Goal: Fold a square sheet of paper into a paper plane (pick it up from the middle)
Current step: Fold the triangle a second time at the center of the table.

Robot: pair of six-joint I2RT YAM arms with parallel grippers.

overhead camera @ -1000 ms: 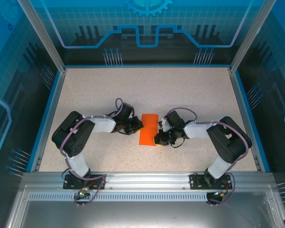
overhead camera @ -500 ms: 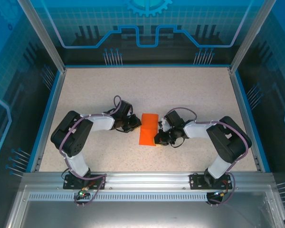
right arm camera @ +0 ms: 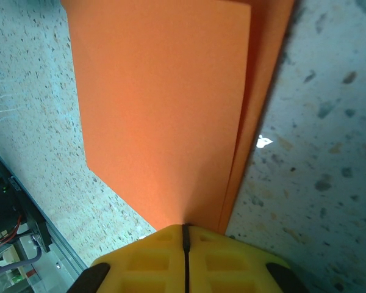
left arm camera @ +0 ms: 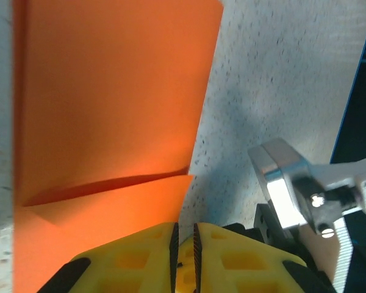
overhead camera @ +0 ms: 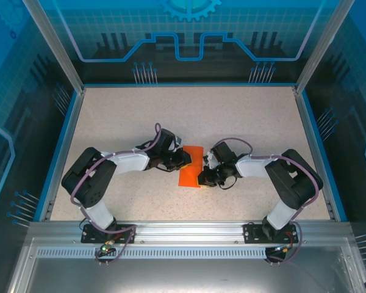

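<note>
Showing from above the square sheet of paper (overhead camera: 190, 168) lying folded on the table (overhead camera: 244, 122) between left gripper (overhead camera: 183, 157) and right gripper (overhead camera: 202, 178), at left wrist, fingers (left arm camera: 140, 256) nearly meeting at its edge, hold unclear, at right wrist, jaws pressing together, holding the sheet down on the table.

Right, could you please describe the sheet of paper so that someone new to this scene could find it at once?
Start from the speckled beige table inside the blue-edged enclosure and look to its middle, where the left gripper and right gripper face each other. Between them lies the folded sheet of paper: a narrow, roughly rectangular shape, and the only bright orange thing there.
</note>
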